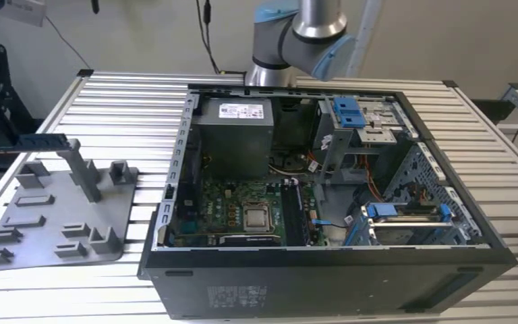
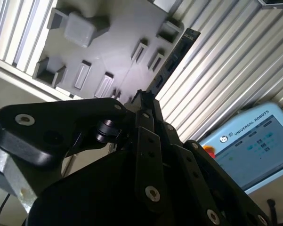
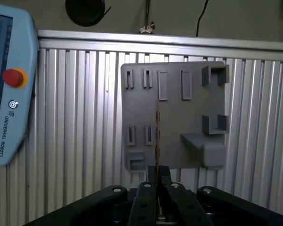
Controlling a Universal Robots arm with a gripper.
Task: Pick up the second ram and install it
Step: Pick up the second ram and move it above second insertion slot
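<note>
The second ram (image 1: 45, 141) is a dark narrow stick held level above the grey holder plate (image 1: 52, 216) at the exterior view's left. My gripper (image 1: 9, 140) is shut on the middle of it. In the first wrist view the ram (image 3: 157, 136) appears edge-on, rising from between the fingertips (image 3: 151, 175) over the grey plate (image 3: 179, 117). In the second wrist view the ram (image 2: 172, 61) sticks out from the gripper (image 2: 143, 101) across the plate's edge. The open computer case (image 1: 183, 169) lies to the exterior view's right, with its black memory slots (image 1: 293, 212) beside the processor.
A grey upright post (image 1: 83, 172) on the holder plate stands just below the held stick. A teach pendant (image 3: 4, 94) lies on the slatted table beside the plate. The arm's base (image 1: 295, 34) stands behind the case. Blue drive brackets (image 1: 349, 111) sit in the case's right half.
</note>
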